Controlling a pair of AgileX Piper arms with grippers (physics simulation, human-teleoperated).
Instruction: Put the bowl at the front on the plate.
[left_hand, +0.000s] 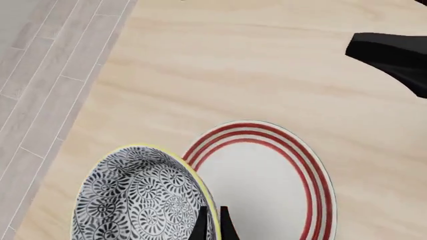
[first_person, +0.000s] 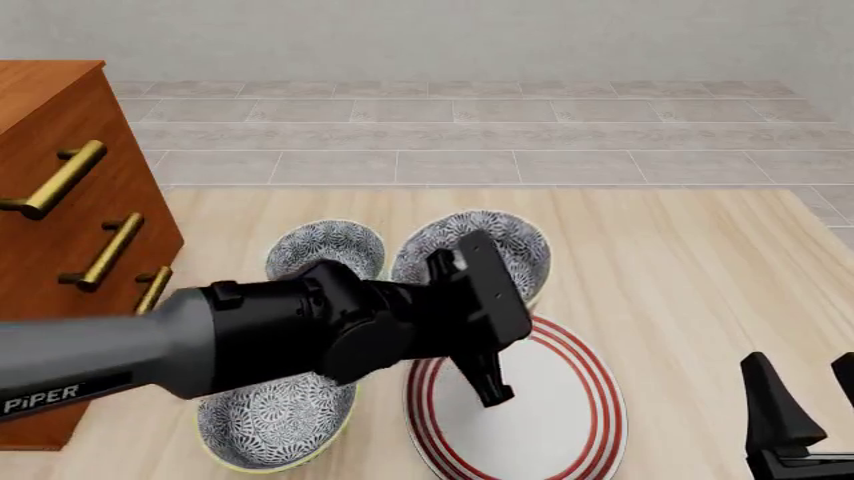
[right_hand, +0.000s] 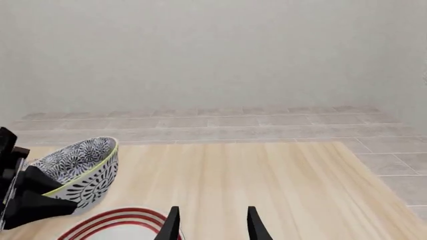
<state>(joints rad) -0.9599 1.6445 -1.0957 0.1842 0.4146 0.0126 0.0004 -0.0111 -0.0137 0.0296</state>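
The bowl, grey-and-white floral with a yellow-green rim, hangs tilted above the table. My left gripper is shut on its rim. This bowl sits beside the far edge of the plate, a white plate with red rings. In the right wrist view the bowl tilts just above the plate's rim. My right gripper stands open and empty at the table's front right, its fingers apart.
Two look-alike floral bowls rest on the table, one at the front left partly under my left arm, one behind it. A wooden drawer chest with brass handles stands at the left. Grey tiled floor lies beyond the table.
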